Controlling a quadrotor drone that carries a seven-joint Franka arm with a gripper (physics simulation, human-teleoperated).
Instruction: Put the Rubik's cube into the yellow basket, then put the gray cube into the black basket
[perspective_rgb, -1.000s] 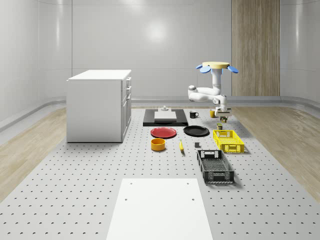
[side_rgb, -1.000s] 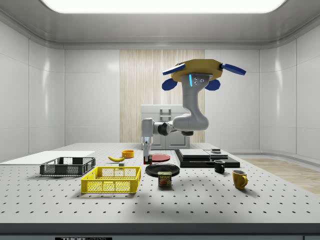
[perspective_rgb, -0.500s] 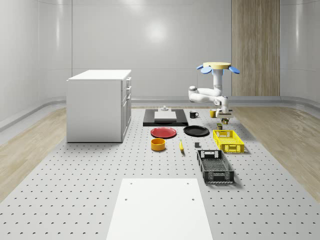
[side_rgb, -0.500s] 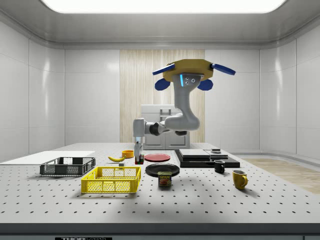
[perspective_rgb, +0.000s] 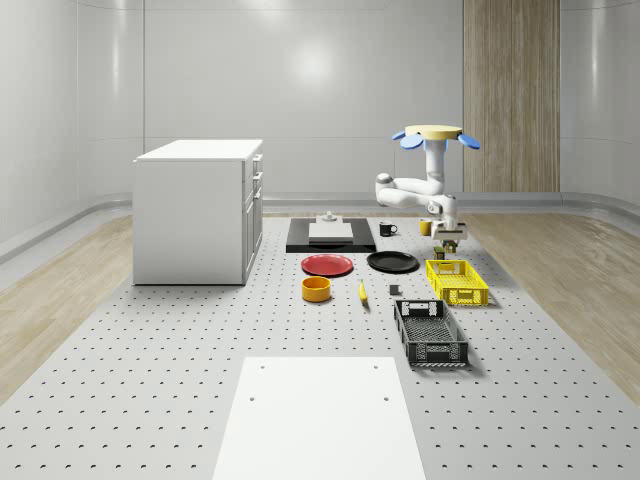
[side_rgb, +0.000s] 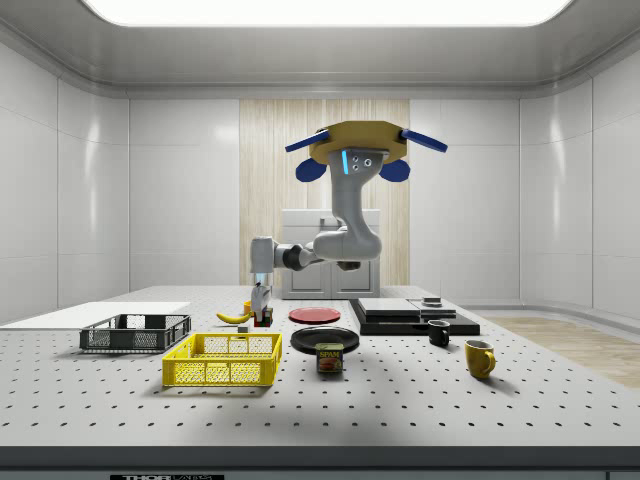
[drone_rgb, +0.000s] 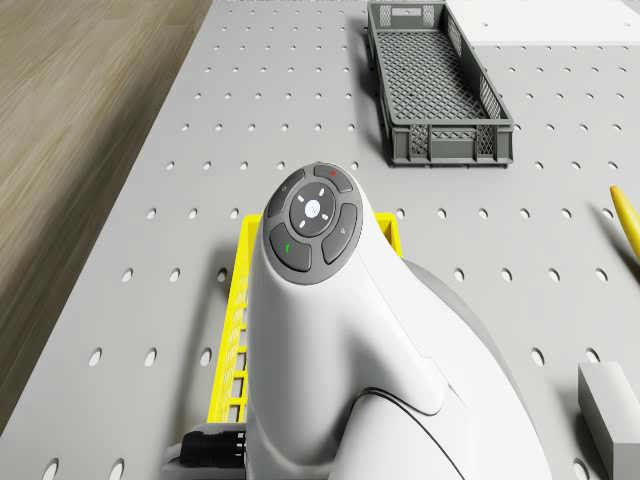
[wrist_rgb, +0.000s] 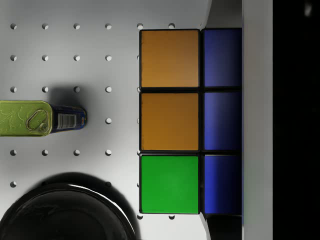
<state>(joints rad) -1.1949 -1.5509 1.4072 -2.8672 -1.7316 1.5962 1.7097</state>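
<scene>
From above, the drone sees my arm partly hiding the yellow basket (perspective_rgb: 457, 281). Side on, my tool (side_rgb: 262, 318), clamped on the Rubik's cube (side_rgb: 264, 320), hangs near its rim, still on its way. Wrist camera: cube over the counter (wrist_rgb: 75, 50).

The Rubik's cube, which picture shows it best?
The wrist view: the Rubik's cube sits close up in the hand, its orange, green and blue squares plain. In the side view it's a tiny dark block above the yellow basket's far end.
</scene>
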